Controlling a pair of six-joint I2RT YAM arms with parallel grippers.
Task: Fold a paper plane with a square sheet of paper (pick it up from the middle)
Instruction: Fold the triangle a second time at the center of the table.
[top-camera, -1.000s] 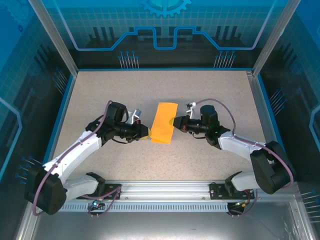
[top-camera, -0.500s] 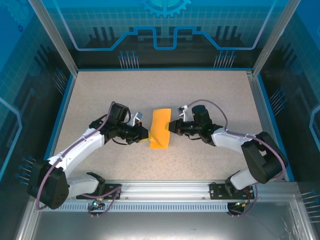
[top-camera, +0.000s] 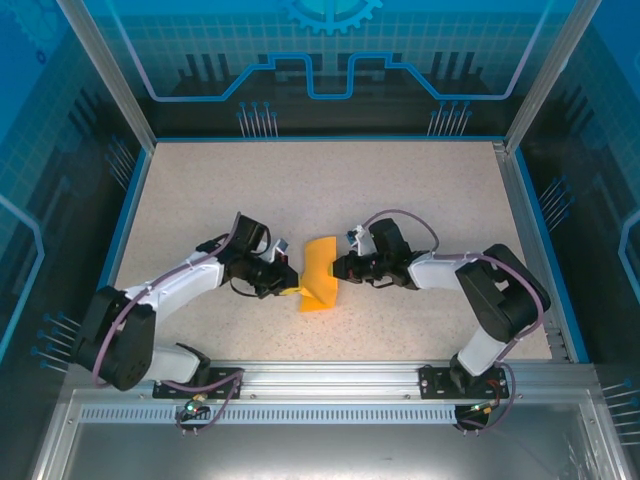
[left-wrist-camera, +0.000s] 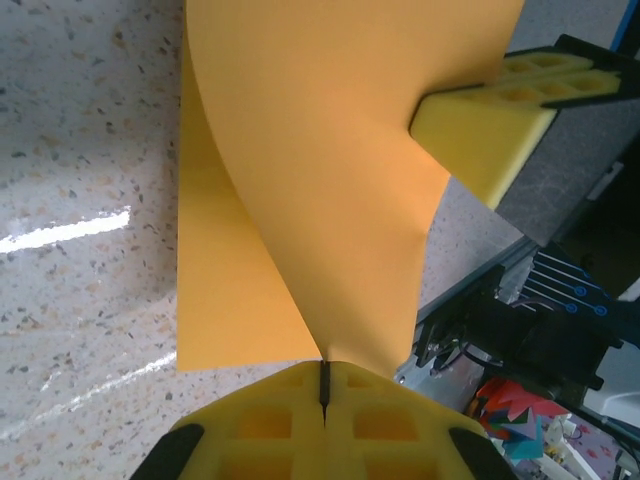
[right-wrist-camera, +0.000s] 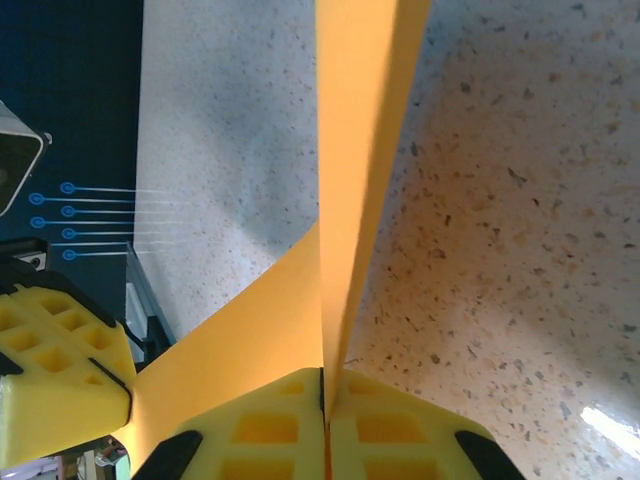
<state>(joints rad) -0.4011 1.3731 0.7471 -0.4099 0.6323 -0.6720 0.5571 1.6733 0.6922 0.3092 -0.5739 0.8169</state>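
The paper is in the middle of the desk, a little to the near side. It is not flat. It bends up in a big soft curve, and its near part seems to rest on the desk.

The left tool is pinched tight on the left edge of the paper. The right tool is pinched tight on the right edge. Each one has its two fingers pressed together with the thin paper between them.

The two tools are close, with just the paper between them. I think they hold it from both sides so that it bows up and one half can go over the other. That looks like an early fold of the plane. I see no sharp crease yet.
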